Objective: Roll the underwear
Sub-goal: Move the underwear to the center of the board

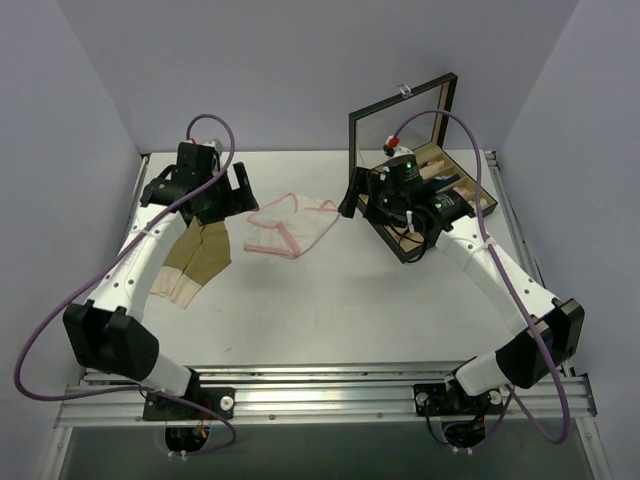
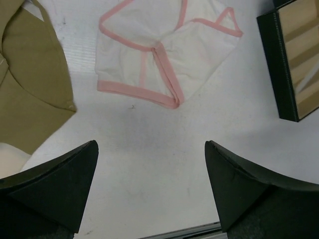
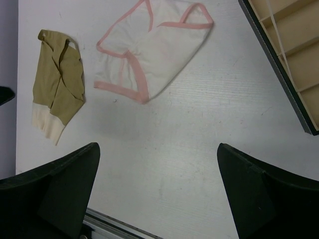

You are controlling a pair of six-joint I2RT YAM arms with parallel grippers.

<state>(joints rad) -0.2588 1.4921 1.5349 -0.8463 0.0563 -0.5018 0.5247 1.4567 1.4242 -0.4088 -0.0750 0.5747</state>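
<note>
Underwear: two briefs, both lying flat on the worktop [image 1: 350,310], neither rolled. White brief with pink edging [image 1: 290,226] sits far-centre between the two arms, loosely folded. Tan brief [image 1: 200,255] lies left of it, not touching, close to the worktop's left edge, with its paler band at the near end. In the top view the left arm crosses part of it.

Left tool [image 2: 151,149] hovers over the surface, fingers spread wide, gripping nothing. Right tool [image 3: 158,149] is likewise spread and holds nothing.

Dark-framed box [image 2: 276,64] with wooden compartments stands far right, lid up, near the white brief but not touching. Plain white surface runs from the briefs to the near rail [image 1: 320,395].
</note>
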